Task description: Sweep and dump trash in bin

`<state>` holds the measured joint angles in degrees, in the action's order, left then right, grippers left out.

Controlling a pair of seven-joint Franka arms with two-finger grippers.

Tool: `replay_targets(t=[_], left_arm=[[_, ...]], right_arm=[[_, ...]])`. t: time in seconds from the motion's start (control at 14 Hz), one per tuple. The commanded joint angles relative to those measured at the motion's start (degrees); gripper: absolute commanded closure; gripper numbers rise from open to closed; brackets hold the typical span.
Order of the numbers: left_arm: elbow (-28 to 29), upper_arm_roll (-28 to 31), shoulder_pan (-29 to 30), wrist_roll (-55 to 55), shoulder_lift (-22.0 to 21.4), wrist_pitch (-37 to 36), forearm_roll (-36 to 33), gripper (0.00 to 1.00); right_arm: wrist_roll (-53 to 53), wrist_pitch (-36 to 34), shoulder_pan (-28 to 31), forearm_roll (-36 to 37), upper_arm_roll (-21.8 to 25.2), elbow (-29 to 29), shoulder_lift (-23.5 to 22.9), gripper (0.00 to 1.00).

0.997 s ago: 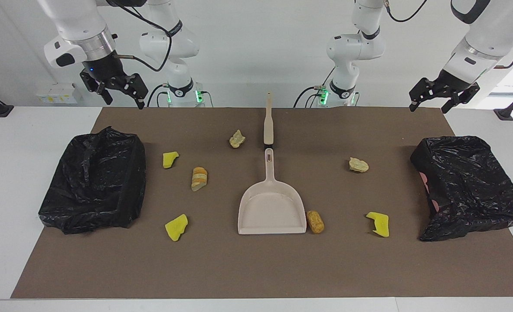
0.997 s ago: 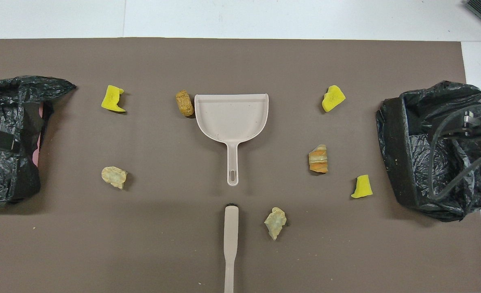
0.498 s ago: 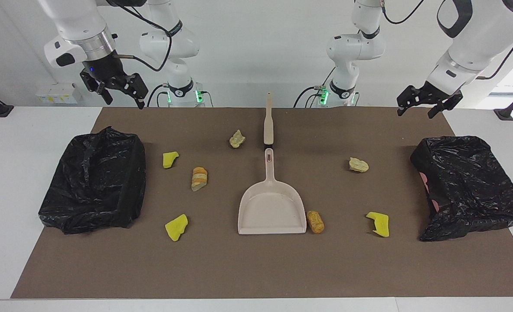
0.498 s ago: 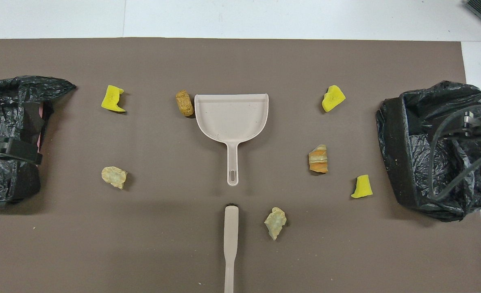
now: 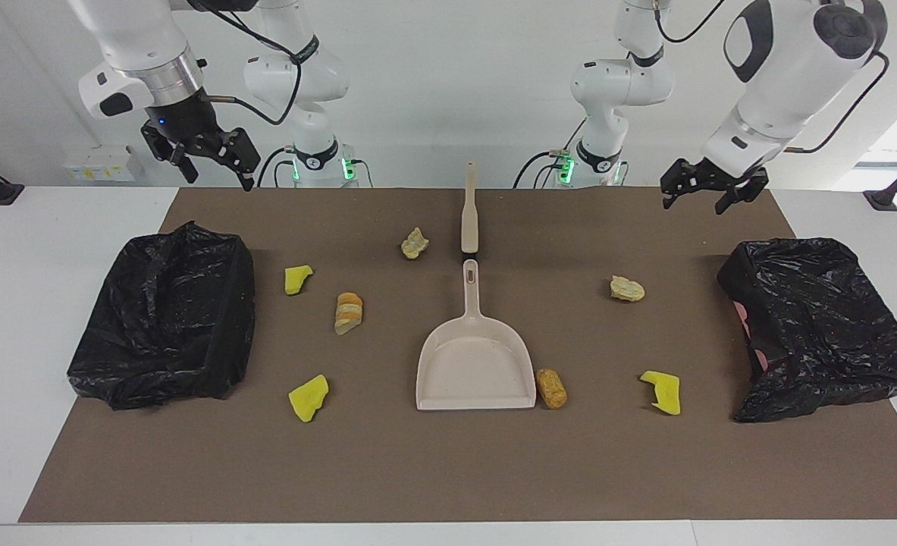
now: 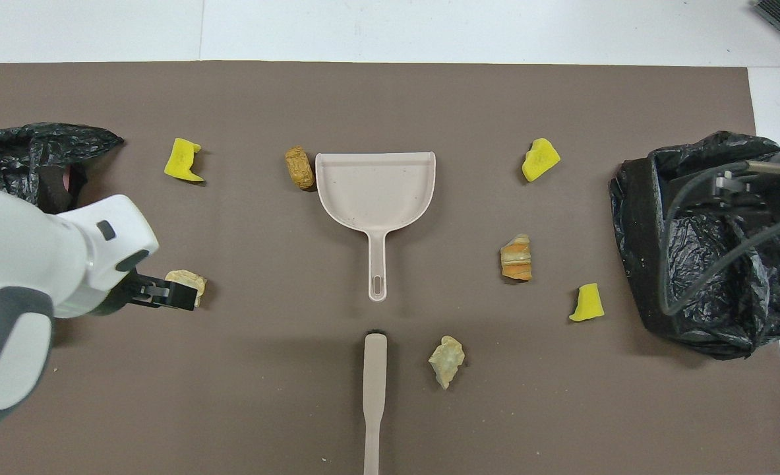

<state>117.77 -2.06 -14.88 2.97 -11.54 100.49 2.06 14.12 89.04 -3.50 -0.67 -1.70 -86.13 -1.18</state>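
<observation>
In the overhead view, the spread left tool (image 6: 165, 294) half-hides a pale chunk (image 6: 192, 284); right tool (image 5: 217, 163) spread.

No readable text, label, brand, number or sign shows on anything here.

Dustpan (image 6: 375, 191) lies between seven trash lumps (image 6: 516, 258).

seven trash lumps lie loose on the brown mat (image 5: 448, 470), none swept up. three yellow sponge wedges (image 5: 308, 397) (image 5: 297, 278) (image 5: 662, 390). two orange-tan bread-like pieces: one (image 5: 551, 387) touching the dustpan (image 5: 475, 368) at a corner of its open edge, one (image 5: 348, 312) lying alone. two pale beige chunks: one (image 5: 415, 243) beside the brush handle (image 5: 468, 212), one (image 5: 626, 288) toward the left arm's end.
</observation>
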Motion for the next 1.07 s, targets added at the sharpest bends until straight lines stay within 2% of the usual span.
replay_targets(t=[0.0,0.21,0.5,0.78,1.0], left_arm=[[6.24,0.92,-5.58,3.69,-3.49,3.05,0.14,0.00],[10.89,1.00,-13.57,12.38,-3.66,6.55,0.14,0.00],[13.44,0.92,-23.32,16.36,-3.49,7.35,1.71,0.00],[21.25,1.00,-35.37,26.97,-3.05,20.15,2.33,0.00],[23.03,1.00,-41.53,32.08,-1.47,25.18,2.33,0.00]], right_arm=[[4.14,4.37,-3.78,-0.12,0.03,-0.36,-3.73,0.00],[9.85,8.59,-8.61,-0.12,0.03,1.39,-9.43,0.00],[21.09,13.07,-15.73,-0.21,-0.06,8.33,-19.01,0.00],[24.11,15.63,-21.71,-0.82,-0.06,8.26,-22.19,0.00],[24.64,17.30,-22.16,-1.00,-2.24,8.26,-25.00,0.00]])
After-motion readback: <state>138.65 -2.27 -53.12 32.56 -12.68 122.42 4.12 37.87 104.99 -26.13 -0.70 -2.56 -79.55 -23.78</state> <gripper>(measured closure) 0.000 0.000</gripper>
